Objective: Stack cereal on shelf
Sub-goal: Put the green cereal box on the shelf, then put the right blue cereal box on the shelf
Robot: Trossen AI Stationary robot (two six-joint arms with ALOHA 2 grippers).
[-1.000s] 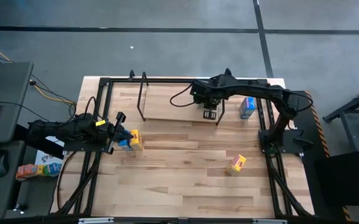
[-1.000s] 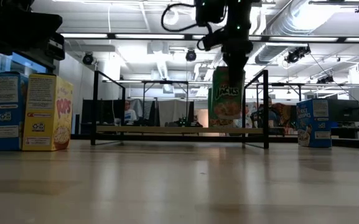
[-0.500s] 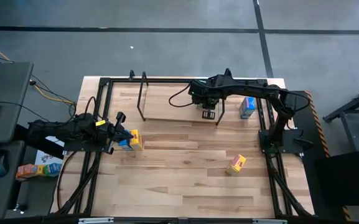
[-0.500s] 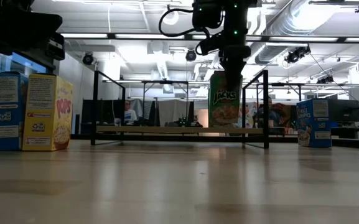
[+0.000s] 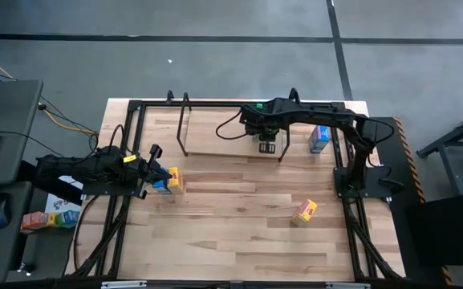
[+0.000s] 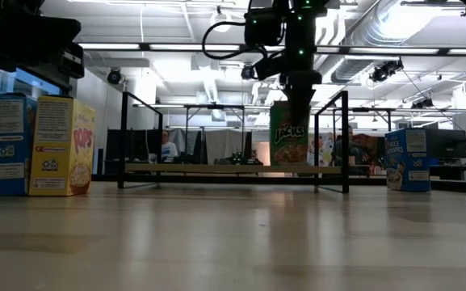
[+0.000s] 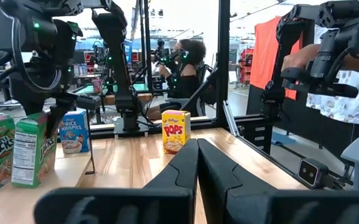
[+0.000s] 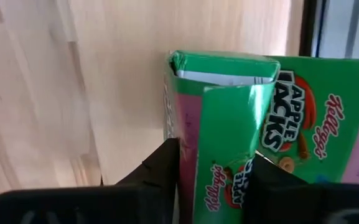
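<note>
The right gripper [image 6: 291, 99], opening around the green cereal box [image 6: 289, 143], has sunk lower onto the shelf [image 6: 216, 169]. The left gripper [image 5: 167, 178] waits, fingers together.

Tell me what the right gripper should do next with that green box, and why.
Probably finish opening, then back away. The right gripper is opening around the green box, which stands upright with its bottom about level with the shelf board, beside another green box. Contact can't be confirmed, so back away gently.
</note>
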